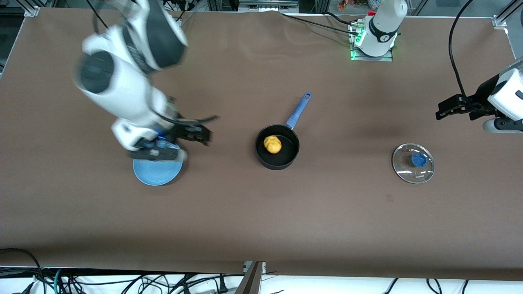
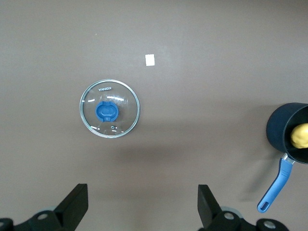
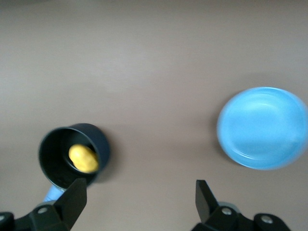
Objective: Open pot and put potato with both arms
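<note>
My two black fingers [image 2: 73, 204] spread wide with nothing between them, brown table [image 2: 202, 57] below, clear glass lid [image 2: 109, 115] with blue knob lying flat, small white tag [image 2: 150, 59] near it, pot [image 2: 288, 132] well apart holding the potato [image 2: 300, 135], its blue handle [image 2: 275, 190] sticking out

2 white arms [image 1: 122, 90], black joints, grippers [image 1: 196, 132]

The brown cloth-covered table [image 1: 261, 212] carries a flat blue plate [image 1: 157, 173] toward the right arm's end, a black blue-handled saucepan [image 1: 277, 153] mid-table, and a clear glass lid [image 1: 413, 163] toward the left arm's end.
</note>
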`<action>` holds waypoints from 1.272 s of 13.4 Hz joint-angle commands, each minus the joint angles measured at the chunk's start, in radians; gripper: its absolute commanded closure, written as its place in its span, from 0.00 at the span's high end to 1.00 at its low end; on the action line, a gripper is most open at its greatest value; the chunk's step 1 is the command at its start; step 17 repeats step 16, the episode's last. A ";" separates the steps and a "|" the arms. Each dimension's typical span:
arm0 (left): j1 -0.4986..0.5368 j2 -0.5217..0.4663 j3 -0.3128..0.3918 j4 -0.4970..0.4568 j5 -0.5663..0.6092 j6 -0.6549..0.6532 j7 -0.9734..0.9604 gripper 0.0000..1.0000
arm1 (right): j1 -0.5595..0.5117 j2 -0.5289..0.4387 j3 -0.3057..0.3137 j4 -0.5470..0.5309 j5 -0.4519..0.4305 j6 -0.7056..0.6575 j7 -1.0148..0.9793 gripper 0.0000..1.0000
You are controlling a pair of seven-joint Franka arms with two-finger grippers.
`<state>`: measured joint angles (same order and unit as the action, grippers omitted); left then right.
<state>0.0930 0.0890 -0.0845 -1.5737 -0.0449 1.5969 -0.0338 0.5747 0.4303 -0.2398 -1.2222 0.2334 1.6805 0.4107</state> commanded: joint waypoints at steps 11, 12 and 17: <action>-0.001 0.017 -0.001 0.031 -0.009 -0.008 -0.012 1.00 | -0.391 -0.524 0.247 -0.408 -0.186 -0.199 -0.298 1.00; -0.001 0.017 -0.001 0.037 -0.009 -0.008 -0.012 1.00 | -0.389 -0.518 0.246 -0.398 -0.203 -0.199 -0.306 1.00; -0.001 0.032 -0.001 0.058 -0.009 -0.008 -0.012 1.00 | -0.386 -0.507 0.247 -0.390 -0.213 -0.199 -0.308 1.00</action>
